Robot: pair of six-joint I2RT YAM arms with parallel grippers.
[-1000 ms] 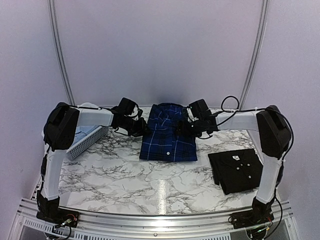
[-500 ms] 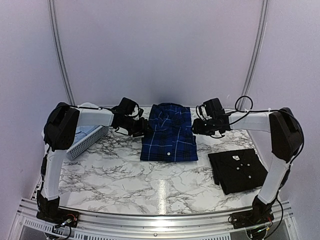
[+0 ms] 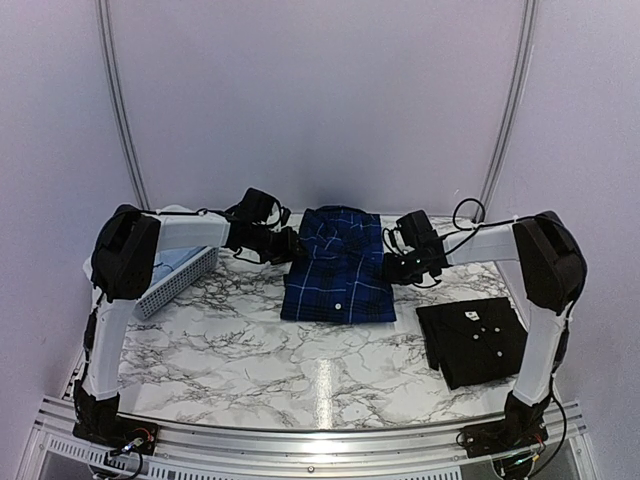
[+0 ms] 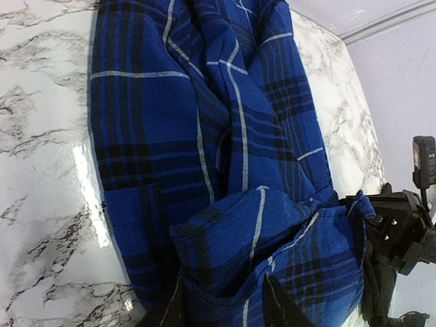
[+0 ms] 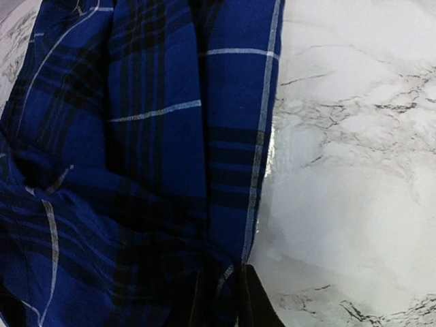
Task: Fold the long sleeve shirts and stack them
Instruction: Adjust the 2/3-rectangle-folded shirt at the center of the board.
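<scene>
The blue-and-navy plaid shirt (image 3: 337, 265) lies folded at the back middle of the marble table. My left gripper (image 3: 287, 245) is at its left edge. In the left wrist view, the two fingers have a raised fold of plaid cloth (image 4: 272, 231) between them, the gripper (image 4: 221, 303) still closing on it. My right gripper (image 3: 392, 266) is at the shirt's right edge, and its narrow jaws pinch the hem (image 5: 255, 177) in the right wrist view, gripper (image 5: 225, 293) shut. A folded black shirt (image 3: 472, 340) with white buttons lies at the front right.
A white lattice basket (image 3: 178, 282) lies tilted at the left, behind my left arm, with something pale blue (image 3: 176, 263) in it. The right arm's gripper body (image 4: 402, 231) shows at the right edge of the plaid shirt.
My right gripper swung out, came back to the shirt's right edge and closed on the hem. My left gripper shifted a little along the left edge, its jaws widening, then narrowing on the fold.
</scene>
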